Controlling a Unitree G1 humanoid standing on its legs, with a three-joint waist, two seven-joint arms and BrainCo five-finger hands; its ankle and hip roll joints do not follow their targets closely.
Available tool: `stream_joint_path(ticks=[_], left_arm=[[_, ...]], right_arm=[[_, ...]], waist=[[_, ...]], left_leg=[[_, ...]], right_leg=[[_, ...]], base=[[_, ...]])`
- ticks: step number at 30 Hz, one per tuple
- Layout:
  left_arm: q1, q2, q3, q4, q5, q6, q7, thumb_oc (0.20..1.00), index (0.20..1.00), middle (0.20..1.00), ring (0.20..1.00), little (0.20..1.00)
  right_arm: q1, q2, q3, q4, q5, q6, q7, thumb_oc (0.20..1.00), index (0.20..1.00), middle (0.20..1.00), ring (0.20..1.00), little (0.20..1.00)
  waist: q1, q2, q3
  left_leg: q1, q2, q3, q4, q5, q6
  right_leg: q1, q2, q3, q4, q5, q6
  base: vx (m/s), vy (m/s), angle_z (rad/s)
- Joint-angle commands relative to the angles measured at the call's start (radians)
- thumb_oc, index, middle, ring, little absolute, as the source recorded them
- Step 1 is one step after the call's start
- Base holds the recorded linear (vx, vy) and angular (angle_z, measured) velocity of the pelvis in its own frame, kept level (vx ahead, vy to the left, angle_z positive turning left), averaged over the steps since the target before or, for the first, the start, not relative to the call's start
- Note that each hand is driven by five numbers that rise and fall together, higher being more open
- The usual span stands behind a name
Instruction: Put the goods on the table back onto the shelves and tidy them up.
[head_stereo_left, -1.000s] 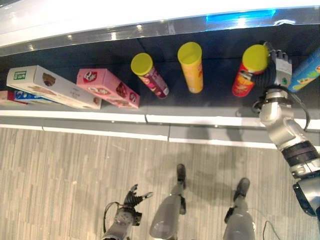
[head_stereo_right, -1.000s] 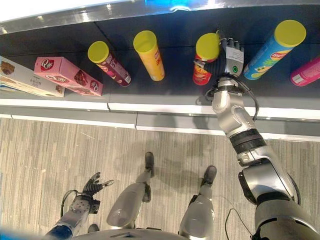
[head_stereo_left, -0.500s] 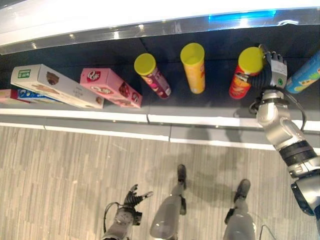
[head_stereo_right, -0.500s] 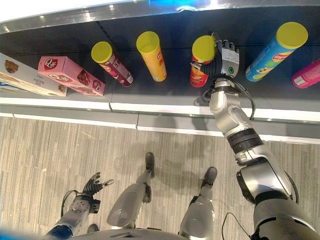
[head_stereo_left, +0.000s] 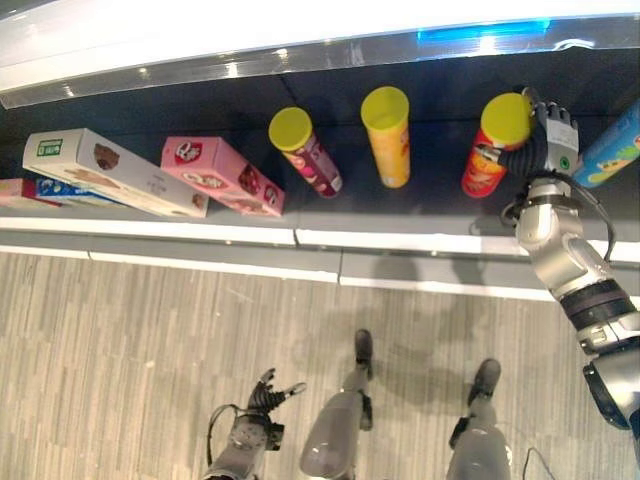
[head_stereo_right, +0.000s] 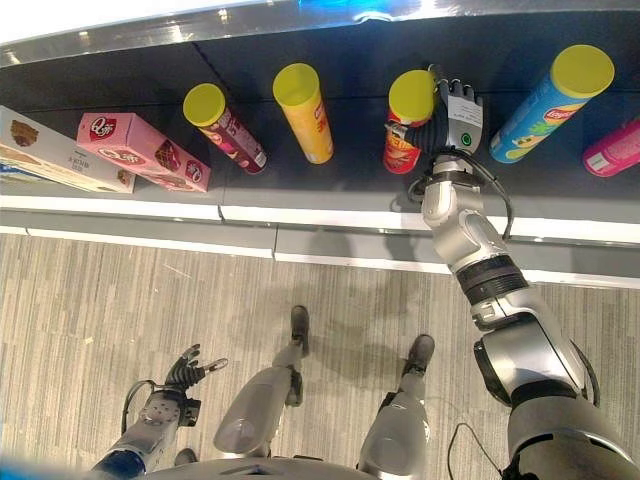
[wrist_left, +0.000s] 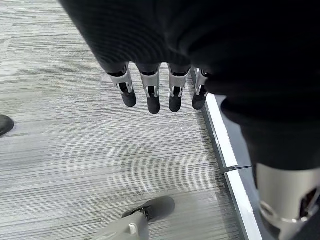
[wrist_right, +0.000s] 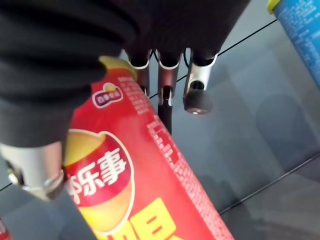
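A red chip can (head_stereo_left: 490, 150) with a yellow lid stands on the dark shelf (head_stereo_left: 430, 205). My right hand (head_stereo_left: 550, 145) is at its right side, fingers curled round its upper part. In the right wrist view the red can (wrist_right: 150, 175) lies against the palm, with the fingers (wrist_right: 197, 95) past it and the thumb on its near side. My left hand (head_stereo_left: 268, 395) hangs low over the floor, open and holding nothing, its fingers (wrist_left: 150, 97) relaxed.
On the same shelf, from left: a white box (head_stereo_left: 110, 170), a pink box (head_stereo_left: 220, 175), a maroon can (head_stereo_left: 305, 155), a yellow can (head_stereo_left: 388, 135). Right of my hand stand a blue can (head_stereo_right: 545, 105) and a pink can (head_stereo_right: 612, 148). A white ledge (head_stereo_left: 300, 240) fronts the shelf.
The right hand has kept its hold on the red can, which has hardly moved. The left hand has stayed still.
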Motion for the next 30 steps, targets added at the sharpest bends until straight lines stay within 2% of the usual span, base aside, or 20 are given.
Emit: stream_joint_path(ticks=[1,21,22,30], left_arm=[[-0.027,0.019,-0.06,0.019,-0.01,-0.008,0.024,1.0,1.0,1.0,1.0,1.0],[-0.028,0.02,-0.059,0.026,-0.009,-0.006,0.024,1.0,1.0,1.0,1.0,1.0],[-0.029,0.021,-0.059,0.021,-0.01,-0.006,0.024,1.0,1.0,1.0,1.0,1.0],[-0.025,0.023,-0.057,0.019,-0.008,-0.002,0.021,1.0,1.0,1.0,1.0,1.0]], right_arm=[[-0.081,-0.047,0.027,0.058,-0.006,-0.009,-0.032,0.2,0.2,0.2,0.2,0.2],[-0.065,-0.039,0.027,0.078,-0.001,-0.007,-0.028,0.2,0.2,0.2,0.2,0.2],[-0.064,-0.038,0.027,0.078,0.008,-0.01,-0.028,1.0,1.0,1.0,1.0,1.0],[-0.056,-0.033,0.022,0.052,0.012,-0.012,-0.029,1.0,1.0,1.0,1.0,1.0]], waist=[[0.031,-0.019,-0.022],[0.027,-0.022,-0.026],[0.026,-0.023,-0.027],[0.025,-0.026,-0.033]], left_leg=[[0.017,0.051,-0.018,0.013,-0.061,-0.091],[0.021,0.054,-0.014,0.013,-0.063,-0.091],[0.021,0.054,-0.013,0.013,-0.063,-0.091],[0.026,0.053,-0.013,0.013,-0.065,-0.091]], right_leg=[[0.013,-0.07,0.026,0.114,-0.075,0.048],[0.01,-0.068,0.03,0.117,-0.075,0.047],[0.011,-0.068,0.028,0.117,-0.075,0.047],[0.019,-0.067,0.025,0.115,-0.075,0.048]], base=[[0.0,0.0,0.0],[0.0,0.0,0.0],[0.0,0.0,0.0],[0.0,0.0,0.0]])
